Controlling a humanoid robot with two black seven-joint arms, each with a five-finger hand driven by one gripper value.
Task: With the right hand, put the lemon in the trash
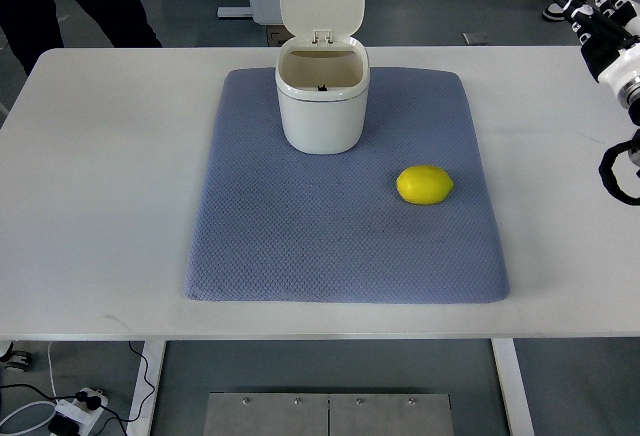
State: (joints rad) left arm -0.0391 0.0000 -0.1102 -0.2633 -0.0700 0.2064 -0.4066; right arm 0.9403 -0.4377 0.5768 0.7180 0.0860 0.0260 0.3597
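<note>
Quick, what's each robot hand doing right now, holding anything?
Left hand: not in view.
Right hand: at the top right edge, away from the yellow lemon, holding nothing visible; fingers' state cannot be told.

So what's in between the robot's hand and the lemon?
Nothing stands there. In the top view, only bare blue mat and white table lie between the right hand and the lemon.
</note>
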